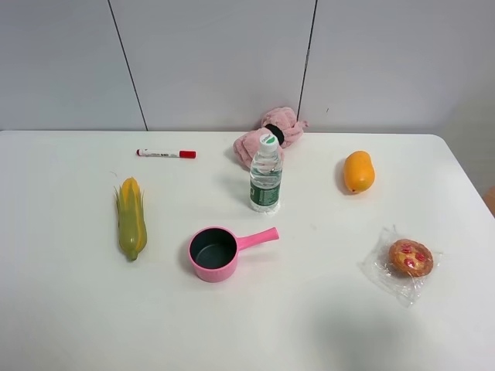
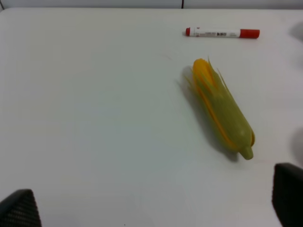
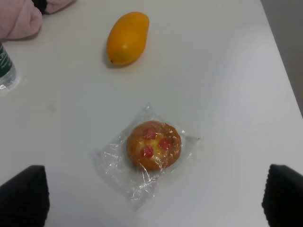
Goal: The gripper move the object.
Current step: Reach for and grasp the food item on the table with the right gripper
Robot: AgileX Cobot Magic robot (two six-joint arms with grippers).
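The object is a small round golden-brown pastry with red spots, in crinkly clear plastic, lying on the white table at the right front. It also shows in the right wrist view, ahead of my right gripper. That gripper is open and empty, its dark fingertips wide apart and clear of the pastry. My left gripper is open and empty over bare table, with a corn cob ahead of it. Neither arm shows in the exterior high view.
An orange mango, a water bottle, a pink saucepan, a pink cloth, a red marker and the corn cob lie on the table. The table's right edge is near the pastry.
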